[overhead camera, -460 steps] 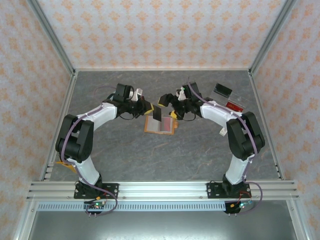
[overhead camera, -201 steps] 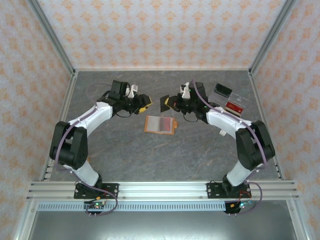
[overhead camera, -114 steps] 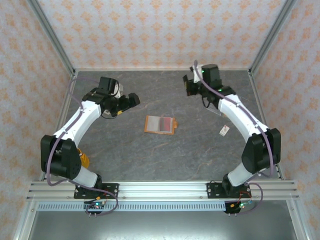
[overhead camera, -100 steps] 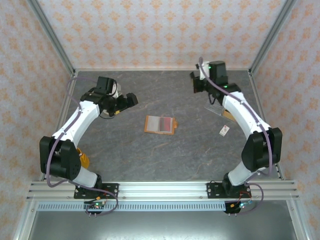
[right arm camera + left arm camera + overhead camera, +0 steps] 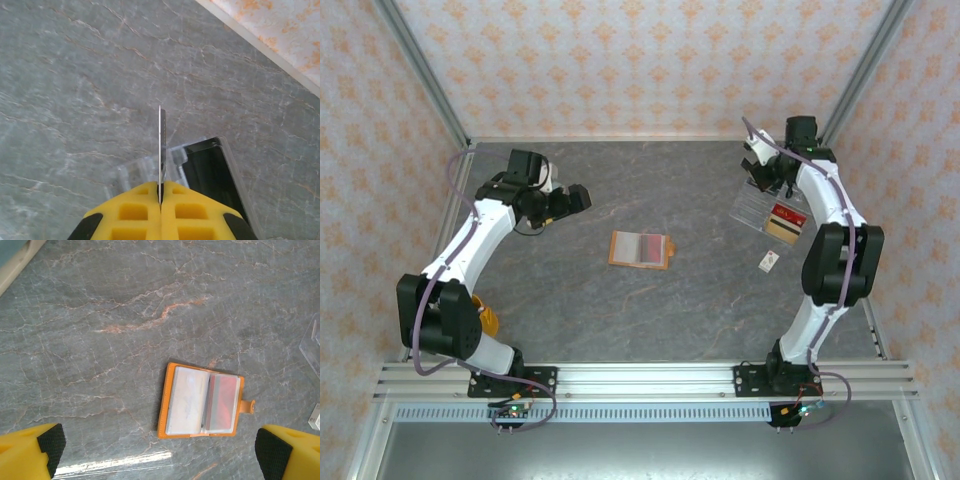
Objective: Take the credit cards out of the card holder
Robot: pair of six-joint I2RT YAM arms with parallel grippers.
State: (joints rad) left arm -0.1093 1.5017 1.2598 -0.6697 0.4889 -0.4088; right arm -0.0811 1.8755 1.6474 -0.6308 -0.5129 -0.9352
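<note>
Table (image 5: 640,330): grey marble-look top, patterned walls on three sides.

Left arm (image 5: 470,235): reaches to the far left of the table. Left tool (image 5: 570,198) is released, its jaws spread wide. In the wrist view its yellow fingertips (image 5: 30,452) sit at the two bottom corners with bare table between them. It grips nothing and stands well apart from the holder.

Right arm (image 5: 835,225): reaches to the far right corner. Right tool (image 5: 160,192) is clenched on one card (image 5: 160,140). The card is seen edge-on, upright, a thin line rising from between the yellow pads, and it hangs over the tray.

Tray (image 5: 750,205): clear plastic, far right, just below the right tool. A black block (image 5: 212,170) lies in it, and a red card (image 5: 784,212) lies flat in it too.

Holder (image 5: 641,249): orange, open flat, mid-table between the arms, touched by neither tool. The left pocket looks pale grey and I cannot tell what it holds. The right pocket shows a red-faced card (image 5: 223,401) seated inside.

White chip (image 5: 769,262): small, on the table near the tray's near side.
</note>
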